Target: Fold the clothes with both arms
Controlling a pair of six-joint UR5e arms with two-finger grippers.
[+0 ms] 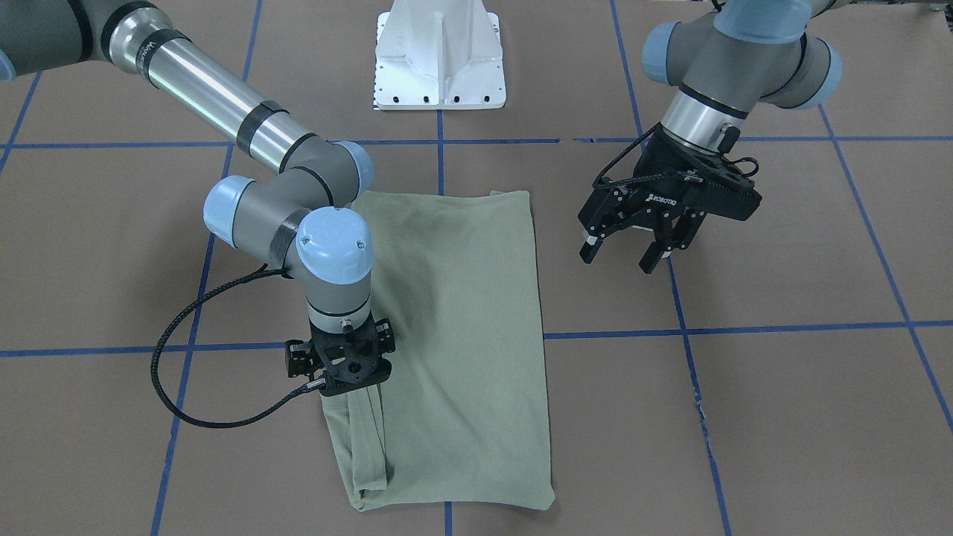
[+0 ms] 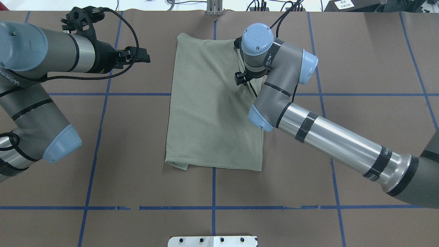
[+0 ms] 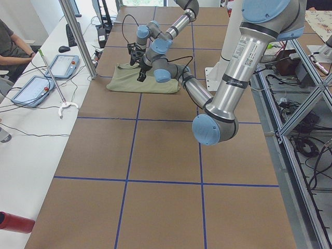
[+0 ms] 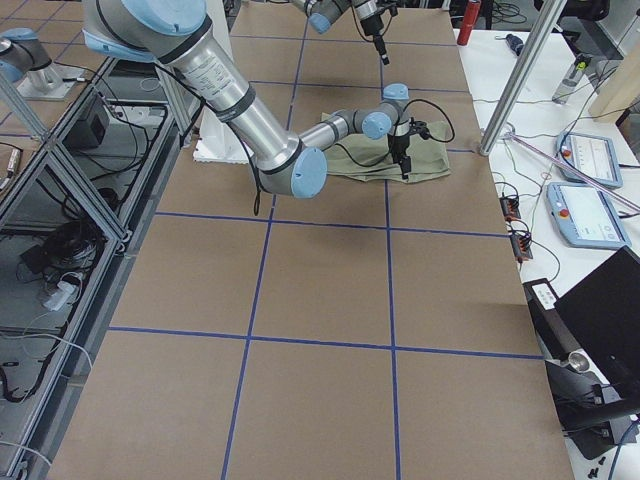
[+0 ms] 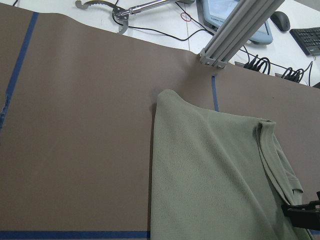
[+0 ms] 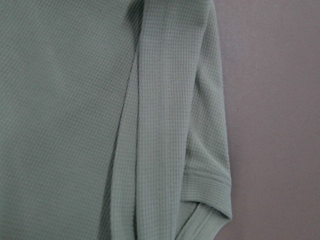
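ROBOTIQ lettering (image 1: 661,198) on left tool (image 1: 619,257)

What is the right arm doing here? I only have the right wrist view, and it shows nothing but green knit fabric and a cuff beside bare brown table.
Observer: The right gripper is down at the shirt, on the shirt's right edge near the end far from the robot. Its jaws are open, so they don't grip.
Operator: And the other arm?
Observer: The left gripper hangs in the air off the shirt's left side, jaws open, holding nothing.
Operator: How does the shirt lie overall?
Observer: It lies flat as a long rectangle. One sleeve is folded in along the edge below the right gripper.
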